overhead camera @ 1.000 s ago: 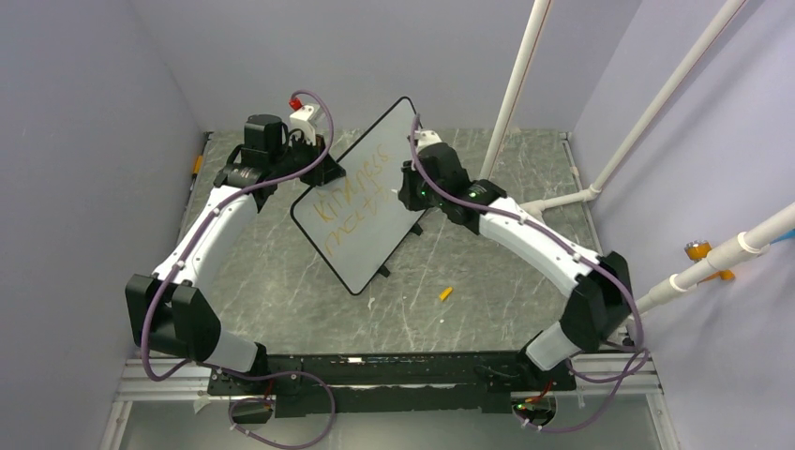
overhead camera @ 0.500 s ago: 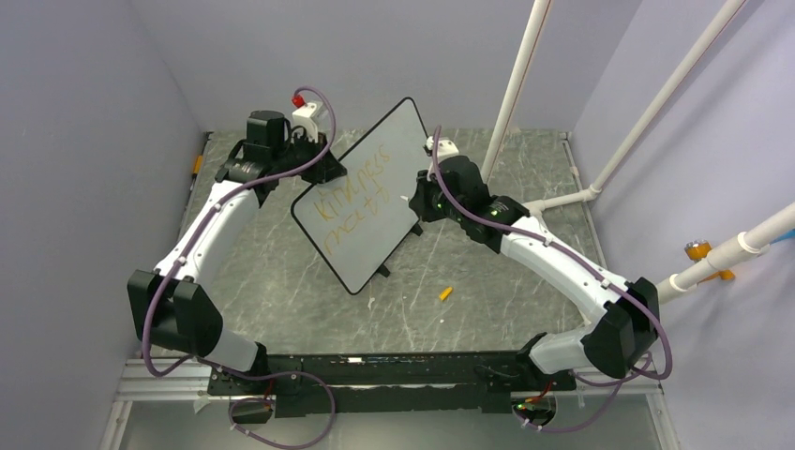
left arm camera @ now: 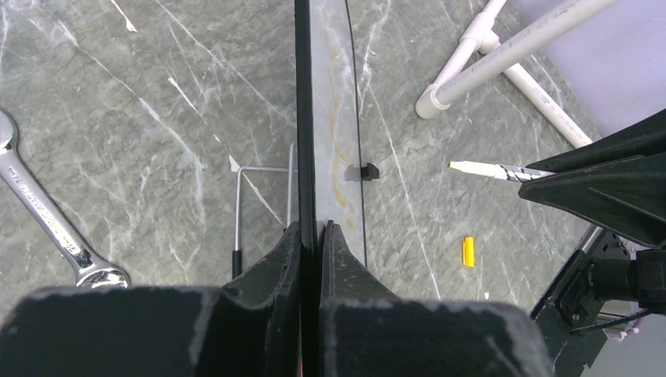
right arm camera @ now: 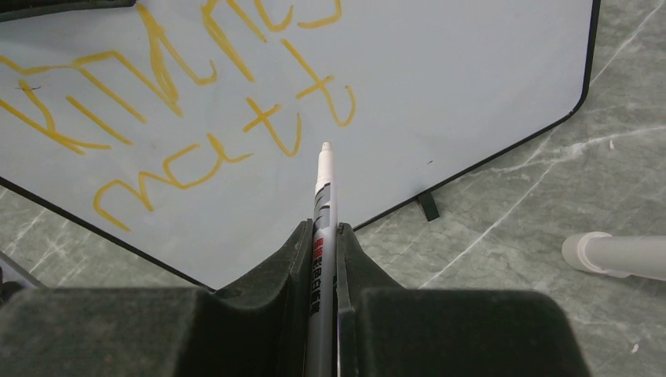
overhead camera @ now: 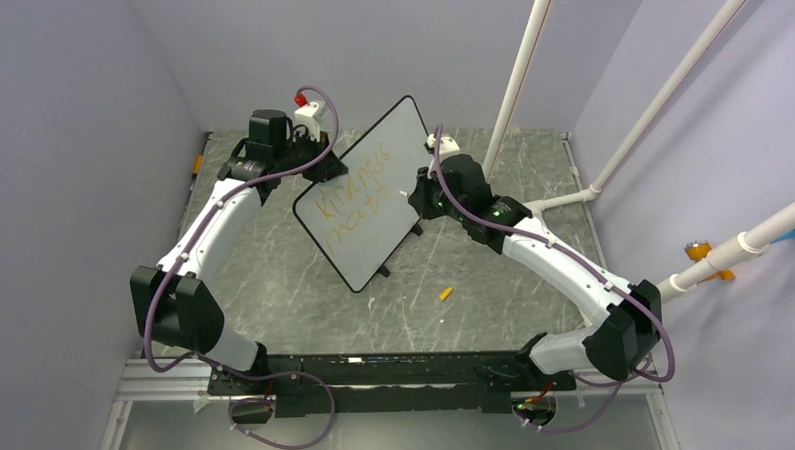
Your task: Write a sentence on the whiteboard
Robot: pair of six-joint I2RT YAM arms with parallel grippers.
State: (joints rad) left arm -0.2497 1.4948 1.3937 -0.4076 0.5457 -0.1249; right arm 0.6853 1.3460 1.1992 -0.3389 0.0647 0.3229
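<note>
- Board (overhead camera: 366,202): white, black frame. Stands up on wire stand (left arm camera: 251,177), mid-table (overhead camera: 281,281), btwn the two arms.
- Sentence (overhead camera: 354,192): orange-yellow, two lines showing, on the face toward R arm.
- L gripper (left arm camera: 310,229): closed on board's edge, frame pinched btwn fingers.
- R gripper (right arm camera: 322,229): clamped on marker (right arm camera: 323,184). White tip fwd, aimed at board by last letters of the lower line. L wrist view shows the tip apart from the surface.
- Cap (overhead camera: 445,293): orange, on table near board's foot, R side.
- Wrench (left arm camera: 47,212): flat on table, behind board.
- PVC pipes (left arm camera: 503,47): far R.
</note>
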